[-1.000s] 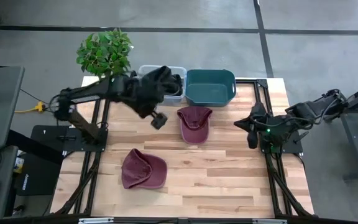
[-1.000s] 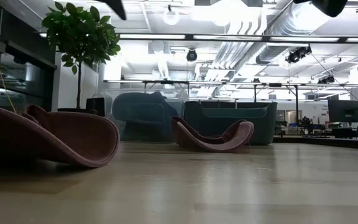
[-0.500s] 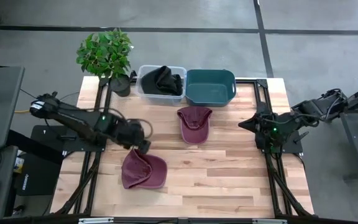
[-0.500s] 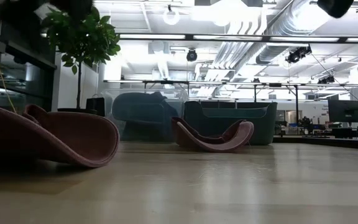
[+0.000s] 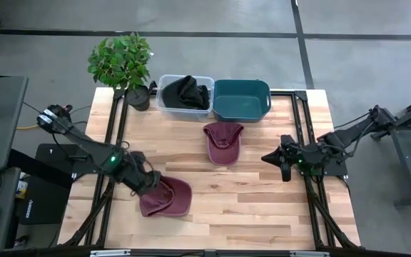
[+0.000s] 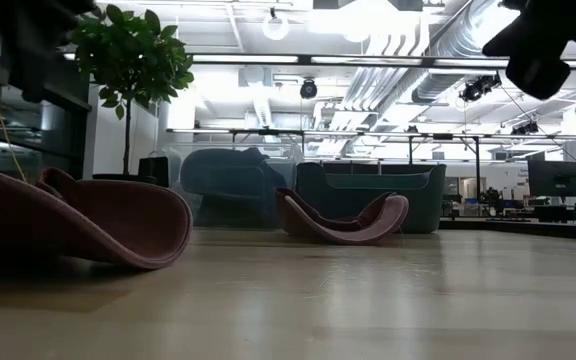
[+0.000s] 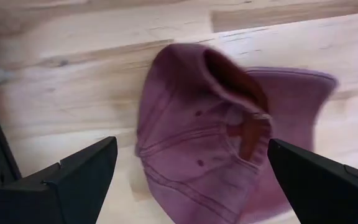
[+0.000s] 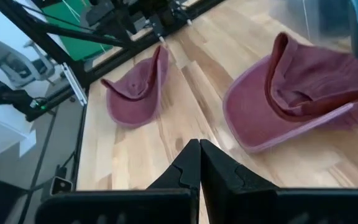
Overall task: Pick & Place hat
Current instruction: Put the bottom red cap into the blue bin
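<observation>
Two maroon hats lie on the wooden table. One is near the near-left corner (image 5: 168, 197) (image 6: 88, 225) (image 7: 197, 124) (image 8: 135, 87); the other is at the middle, in front of the bins (image 5: 223, 141) (image 6: 343, 220) (image 8: 291, 93). My left gripper (image 5: 145, 183) (image 7: 191, 180) hovers over the near hat's left part, open wide, one finger on each side of it. My right gripper (image 5: 282, 161) (image 8: 197, 163) is shut, held above the table right of the middle hat. A dark hat (image 5: 185, 91) lies in the clear bin.
A clear bin (image 5: 164, 106) and a teal bin (image 5: 241, 101) stand side by side at the far edge, and a potted plant (image 5: 122, 61) stands at the far-left corner. Bare wood lies between the two maroon hats and along the near edge.
My left gripper has swung from beside the clear bin at the far side toward the near-left corner and come down over the near maroon hat. My right gripper has shifted a little toward the table's left. Neither maroon hat has moved.
</observation>
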You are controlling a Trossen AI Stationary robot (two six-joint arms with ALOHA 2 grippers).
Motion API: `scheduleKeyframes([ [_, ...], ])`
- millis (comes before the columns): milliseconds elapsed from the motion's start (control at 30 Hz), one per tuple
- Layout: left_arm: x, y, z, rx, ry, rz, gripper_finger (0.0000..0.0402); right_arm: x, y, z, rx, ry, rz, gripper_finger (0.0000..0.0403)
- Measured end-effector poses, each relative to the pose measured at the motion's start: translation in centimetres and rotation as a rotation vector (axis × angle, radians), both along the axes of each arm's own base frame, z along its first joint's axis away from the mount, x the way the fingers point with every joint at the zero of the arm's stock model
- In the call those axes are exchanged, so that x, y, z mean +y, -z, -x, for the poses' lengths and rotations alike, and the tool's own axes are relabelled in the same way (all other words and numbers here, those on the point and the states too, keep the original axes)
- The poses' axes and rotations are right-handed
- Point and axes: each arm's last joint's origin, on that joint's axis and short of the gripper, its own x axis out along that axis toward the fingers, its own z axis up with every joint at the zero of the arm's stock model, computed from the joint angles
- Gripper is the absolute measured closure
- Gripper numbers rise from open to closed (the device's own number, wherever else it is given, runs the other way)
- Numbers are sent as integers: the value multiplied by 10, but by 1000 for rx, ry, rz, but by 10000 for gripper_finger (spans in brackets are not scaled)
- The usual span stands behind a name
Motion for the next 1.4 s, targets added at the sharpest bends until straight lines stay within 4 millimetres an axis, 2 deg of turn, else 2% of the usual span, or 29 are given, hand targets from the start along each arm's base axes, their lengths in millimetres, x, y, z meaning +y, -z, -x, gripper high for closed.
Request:
scheduleKeyframes([
  [300,-36,36,20,-166,-48,63,2,1,-1,-2,-15,-4,6,403],
  [467,-44,63,36,-242,-103,110,2,1,-1,-2,-16,-4,0,403],
  [867,-36,94,79,-372,-220,153,2,2,-2,-3,-26,-21,-22,403],
  [1100,-30,121,84,-440,-250,229,2,2,-4,-3,-44,-22,-31,403],
  [1400,-26,130,85,-462,-264,242,3,2,-5,-4,-58,-14,-37,403],
])
